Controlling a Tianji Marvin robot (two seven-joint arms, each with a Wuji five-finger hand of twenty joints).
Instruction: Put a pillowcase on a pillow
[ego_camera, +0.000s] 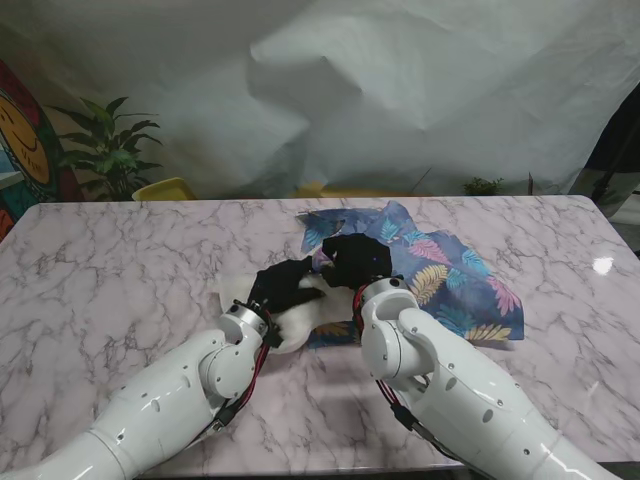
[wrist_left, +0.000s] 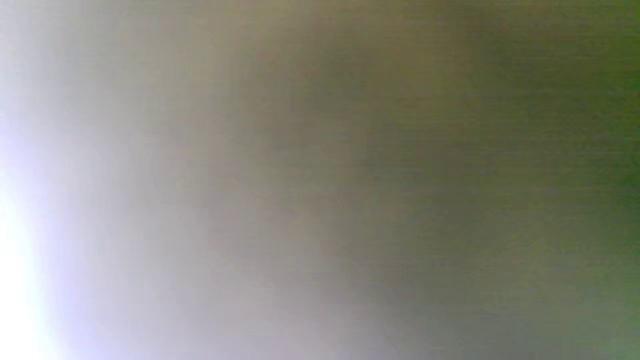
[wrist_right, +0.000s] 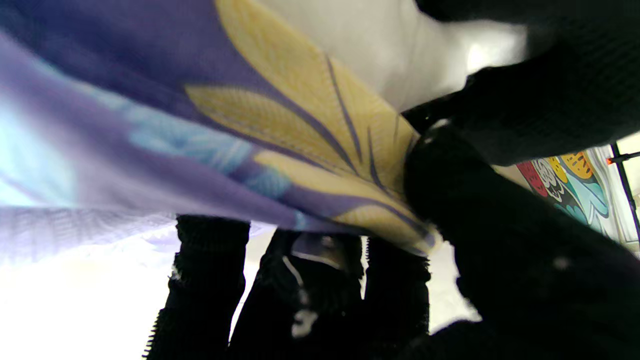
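Observation:
The pillowcase (ego_camera: 450, 280), dark blue with coloured leaves, lies crumpled on the marble table (ego_camera: 120, 260) right of centre. The white pillow (ego_camera: 295, 330) sits at its near left edge, mostly covered by my hands. My left hand (ego_camera: 285, 285), in a black glove, lies on the pillow with its fingers curled over it. My right hand (ego_camera: 358, 260) is at the pillowcase's left edge. In the right wrist view, the right hand (wrist_right: 350, 280) pinches the pillowcase (wrist_right: 280, 115) hem between thumb (wrist_right: 480, 225) and fingers, with the pillow (wrist_right: 390, 50) behind. The left wrist view is a blur.
A potted plant (ego_camera: 110, 150) and a yellow object (ego_camera: 165, 188) stand beyond the table's far left edge. A white sheet (ego_camera: 420, 90) hangs behind the table. Bare marble stretches to the left and along the near edge.

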